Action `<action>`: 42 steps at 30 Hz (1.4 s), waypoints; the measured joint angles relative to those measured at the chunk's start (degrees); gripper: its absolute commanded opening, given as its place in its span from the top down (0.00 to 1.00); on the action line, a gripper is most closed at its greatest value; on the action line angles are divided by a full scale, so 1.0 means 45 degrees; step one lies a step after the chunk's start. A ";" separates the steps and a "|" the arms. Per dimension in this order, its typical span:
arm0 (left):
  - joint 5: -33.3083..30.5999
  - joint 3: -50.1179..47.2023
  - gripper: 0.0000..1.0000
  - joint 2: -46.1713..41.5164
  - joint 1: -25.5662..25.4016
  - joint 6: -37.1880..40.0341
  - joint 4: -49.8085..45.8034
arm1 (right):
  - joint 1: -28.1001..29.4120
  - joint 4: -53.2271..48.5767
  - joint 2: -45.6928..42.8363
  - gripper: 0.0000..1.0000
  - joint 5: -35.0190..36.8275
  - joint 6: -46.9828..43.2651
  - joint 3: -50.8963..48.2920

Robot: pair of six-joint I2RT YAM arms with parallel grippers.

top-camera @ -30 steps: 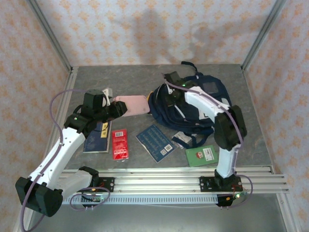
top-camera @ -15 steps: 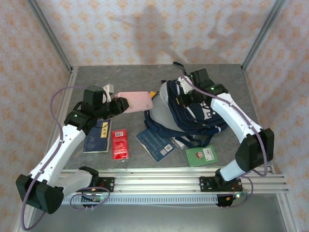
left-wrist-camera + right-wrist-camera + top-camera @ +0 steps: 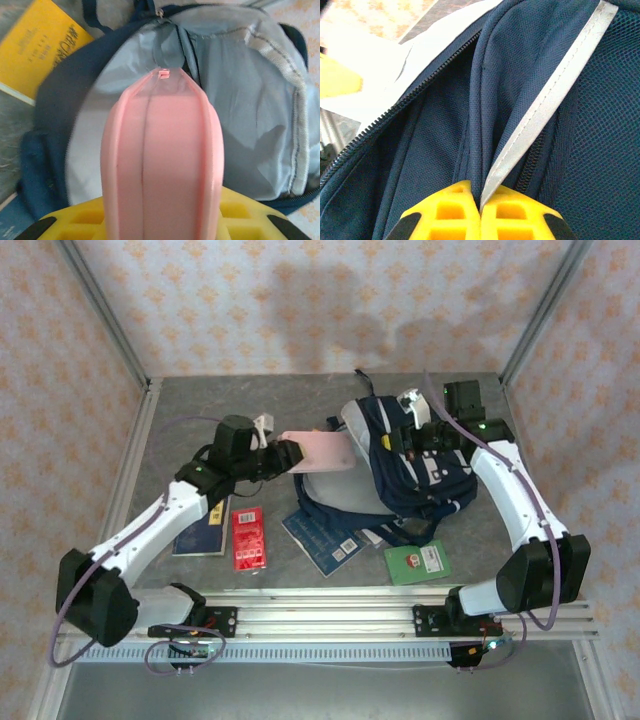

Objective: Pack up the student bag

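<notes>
Fingers (image 3: 75, 225) of the left gripper (image 3: 288, 454): yellow, part-closed, pinching the near end of a pink case (image 3: 322, 450) that juts out forward between them. Right gripper (image 3: 481, 200): jaws pressed together on a fold of navy fabric and its light stripe, at the upper edge of the student bag (image 3: 425, 475), apparently lifting that edge so the mouth gapes. Student bag: right-centre of the table (image 3: 250, 400), its opening turned toward the left arm, pale lining exposed. Key relation: the case's long axis points straight from the left fingers toward the bag's mouth, and its far tip is at or just over the rim; the left arm is the one placed to feed it in, a forward push along that axis being the likely move. Top view: places both arms and the loose items near the bag, namely a red booklet (image 3: 248, 538), a blue notebook (image 3: 322, 532) and a green book (image 3: 418, 562). Left wrist view: shows the case tip centred against the grey lining (image 3: 250, 100), plus a yellow book (image 3: 45, 45) beyond the bag's edge. Right wrist view: shows the zip teeth and the pinch itself.
</notes>
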 measured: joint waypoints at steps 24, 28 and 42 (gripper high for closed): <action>-0.0345 0.2637 0.68 0.7048 -0.1486 -0.2448 0.6266 | -0.0699 0.3526 -0.0559 1.00 -0.2691 0.3031 -0.1457; -0.0486 0.3997 0.61 0.8505 -0.1724 -0.2778 0.6795 | -0.0699 0.4250 -0.0549 1.00 -0.2905 0.3696 -0.1617; -0.0777 0.7499 0.03 1.1249 -0.2817 -0.2375 0.4745 | -0.0724 0.5634 -0.0053 1.00 -0.1690 0.4624 -0.1739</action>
